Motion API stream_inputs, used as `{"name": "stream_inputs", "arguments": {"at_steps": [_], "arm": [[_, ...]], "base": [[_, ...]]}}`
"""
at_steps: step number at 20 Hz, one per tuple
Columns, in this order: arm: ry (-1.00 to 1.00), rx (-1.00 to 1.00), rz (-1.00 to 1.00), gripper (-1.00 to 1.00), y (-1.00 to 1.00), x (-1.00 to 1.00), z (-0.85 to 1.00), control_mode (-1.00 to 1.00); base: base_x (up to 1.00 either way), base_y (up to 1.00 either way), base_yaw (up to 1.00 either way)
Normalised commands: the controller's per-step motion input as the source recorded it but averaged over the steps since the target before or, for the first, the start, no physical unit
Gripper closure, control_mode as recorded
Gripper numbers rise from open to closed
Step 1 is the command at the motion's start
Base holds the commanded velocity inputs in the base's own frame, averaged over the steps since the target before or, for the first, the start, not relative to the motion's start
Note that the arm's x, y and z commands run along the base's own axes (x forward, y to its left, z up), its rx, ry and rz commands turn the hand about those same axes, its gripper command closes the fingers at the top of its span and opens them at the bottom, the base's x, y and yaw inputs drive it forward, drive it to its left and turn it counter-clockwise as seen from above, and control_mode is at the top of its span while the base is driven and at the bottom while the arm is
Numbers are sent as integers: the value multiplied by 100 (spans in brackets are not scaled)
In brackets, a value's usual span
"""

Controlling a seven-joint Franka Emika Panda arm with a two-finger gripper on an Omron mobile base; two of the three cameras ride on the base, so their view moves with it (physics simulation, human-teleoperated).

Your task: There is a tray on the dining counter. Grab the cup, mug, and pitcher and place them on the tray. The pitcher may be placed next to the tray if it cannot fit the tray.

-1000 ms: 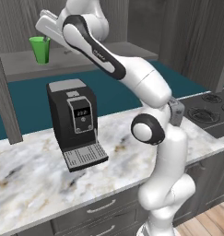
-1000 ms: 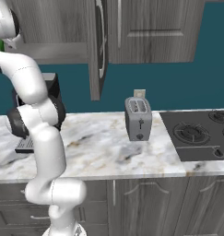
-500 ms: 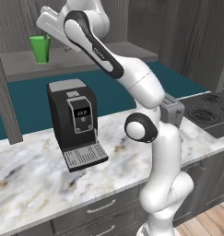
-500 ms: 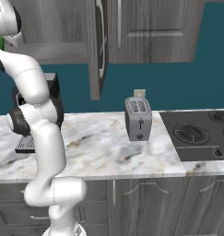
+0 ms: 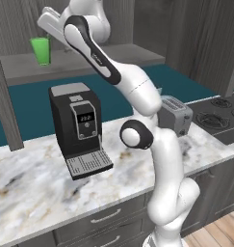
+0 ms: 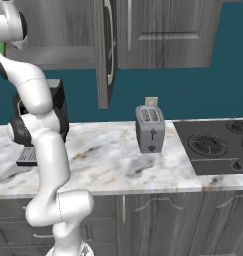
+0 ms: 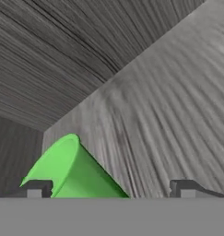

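Right at our end effector [image 7: 109, 190], the two dark fingertips [image 7: 37, 189] stand spread wide apart, and nothing is pinched between them. Between those tips, closer to the left one, sits the small bright green tapered cup [image 7: 74, 173]. In the hand view it appears tilted, its wider rim pointing up and to the left, but that slant belongs to the rolled camera. We cannot tell whether either tip touches it.

From the left base view we see the green cup [image 5: 41, 50] standing upright on a grey wooden cabinet shelf [image 5: 89, 60], with our white arm reaching up high and the hand just beside the cup on its right. Grey wood grain runs behind and beneath the cup.

Well below the end effector, on the marbled white-grey table [image 5: 36, 188], stands a black boxy coffee machine [image 5: 79, 128] with a small display and a ribbed drip grate at its foot. Farther off to the right of it we have a silver two-slot toaster [image 6: 150, 129], upright near the teal back wall. Beyond the toaster, at the far right end, a dark stovetop [image 6: 218, 147] with round burners lies flush in the table. Above it all, an open grey cabinet door [image 6: 107, 50] hangs edge-on toward us.
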Motion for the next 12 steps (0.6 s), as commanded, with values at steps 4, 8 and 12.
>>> {"name": "stream_inputs", "arguments": {"at_steps": [4,8,12], "arm": [[1,0,0,-100,29,26,4,-100],[-3,0,0,-100,2,-47,0,-100],[-15,0,0,-100,0,-68,0,-100]], "base": [[0,0,0],[0,0,0],[0,0,0]]}}
